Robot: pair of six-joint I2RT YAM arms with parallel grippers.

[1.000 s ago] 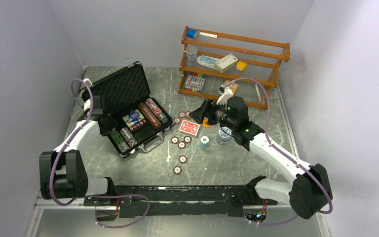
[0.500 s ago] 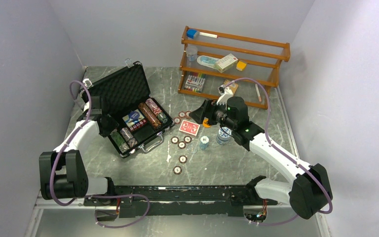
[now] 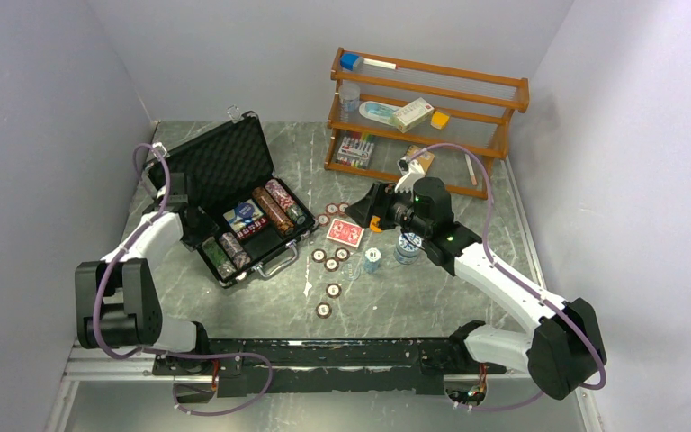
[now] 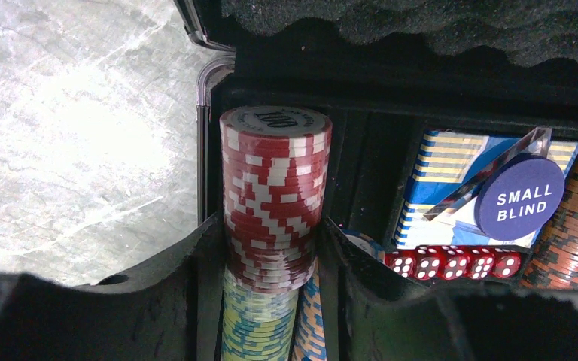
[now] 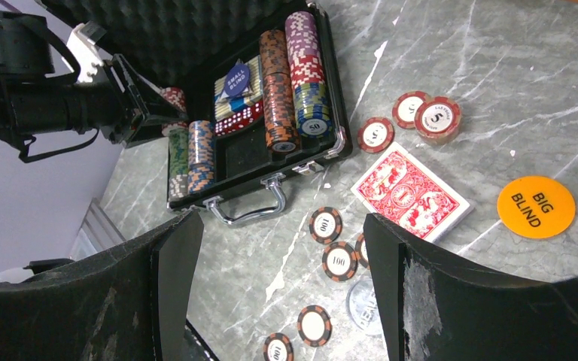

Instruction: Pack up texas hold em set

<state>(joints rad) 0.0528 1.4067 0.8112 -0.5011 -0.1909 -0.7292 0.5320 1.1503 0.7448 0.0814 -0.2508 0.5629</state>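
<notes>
At the left of the grey marbled table (image 3: 414, 297) the black case (image 3: 234, 162) lies open, hard shell, bumpy foam in the lid, shiny metal handle (image 5: 250, 207) on its near side. The left gripper (image 4: 271, 244) is inside the case's left end, its black fingers (image 4: 196, 271) pinching a round stack of red-white chips (image 4: 275, 180), ridged edges, "100" on the top face. Right of the case, loose chips (image 5: 325, 224) lie flat and scattered on the table, then the flat red-backed card deck (image 5: 410, 192), then the smooth orange disc (image 5: 536, 207) printed BIG BLIND, just beside the deck but apart from it. The right gripper (image 5: 278, 226) hovers over these with fingers spread wide, nothing between them. The wooden shelf (image 3: 427, 108) stands at the back right.

Versus a second ago: the left arm's elbow has moved forward and swung a bit, gripper at the same end of the case; right arm, loose chips, deck and disc have not moved.

Case contents, left to right: yellow-green chips (image 4: 260, 323) under the held stack, green and blue-white chip rows (image 5: 192, 154), a blue striped box (image 4: 440, 177) with a purple SMALL BLIND button (image 4: 523, 197) on it, red dice (image 4: 451, 263) in a row, orange-brown chips (image 5: 277, 90), purple-white chips (image 5: 301, 45)
</notes>
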